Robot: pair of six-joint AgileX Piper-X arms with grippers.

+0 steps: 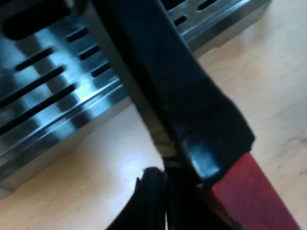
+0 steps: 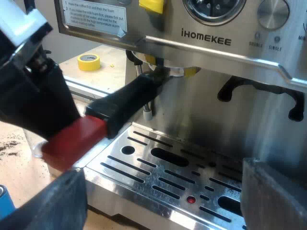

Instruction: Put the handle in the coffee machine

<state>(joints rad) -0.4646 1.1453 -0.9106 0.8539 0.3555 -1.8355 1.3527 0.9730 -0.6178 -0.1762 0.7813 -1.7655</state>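
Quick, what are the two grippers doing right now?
Left gripper: closed, empty, against the side of the handle.
Right gripper: open, empty, over the drip tray.

A yellow tape roll (image 2: 88, 61) lies on the wooden table (image 2: 113, 53).

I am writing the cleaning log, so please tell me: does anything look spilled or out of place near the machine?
Yes. Dark specks, probably coffee grounds, lie scattered on the wooden table beside the drip tray, near the red end of the handle. A yellow tape roll beyond the machine seems unrelated to coffee making.
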